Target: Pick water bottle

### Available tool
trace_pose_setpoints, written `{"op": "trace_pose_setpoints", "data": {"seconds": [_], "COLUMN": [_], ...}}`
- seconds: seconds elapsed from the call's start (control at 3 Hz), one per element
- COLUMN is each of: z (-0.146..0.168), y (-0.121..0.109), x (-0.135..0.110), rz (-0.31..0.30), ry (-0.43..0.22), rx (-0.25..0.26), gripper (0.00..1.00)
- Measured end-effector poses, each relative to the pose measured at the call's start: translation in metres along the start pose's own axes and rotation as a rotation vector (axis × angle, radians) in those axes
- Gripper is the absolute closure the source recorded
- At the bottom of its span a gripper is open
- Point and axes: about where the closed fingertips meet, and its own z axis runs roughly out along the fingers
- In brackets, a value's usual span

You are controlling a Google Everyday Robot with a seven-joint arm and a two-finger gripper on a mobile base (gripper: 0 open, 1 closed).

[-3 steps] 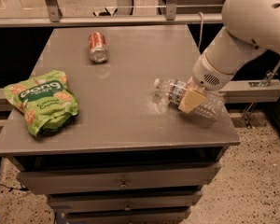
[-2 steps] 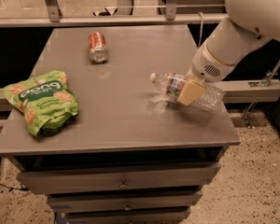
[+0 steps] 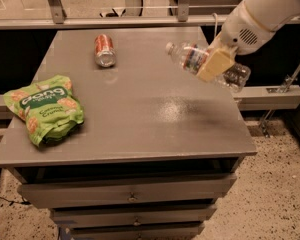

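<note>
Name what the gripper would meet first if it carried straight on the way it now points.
Probably the grey tabletop: the gripper, shut on the water bottle, aims down-left, though depth is unclear.

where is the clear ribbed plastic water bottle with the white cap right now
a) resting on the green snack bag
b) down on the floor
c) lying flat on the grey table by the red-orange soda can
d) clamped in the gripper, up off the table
d: the gripper is shut on the clear ribbed plastic water bottle over the right side of the grey table, with a gap showing below the bottle.
</note>
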Motion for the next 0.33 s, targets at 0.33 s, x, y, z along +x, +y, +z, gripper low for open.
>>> {"op": "trace_pose_setpoints", "data": {"seconds": [0.33], "z": [-0.0210], "y": [-0.0073], "x": [-0.0136], "rz": [-0.013], "ry": [-0.035], "rx": [0.036], "gripper": [1.00]}}
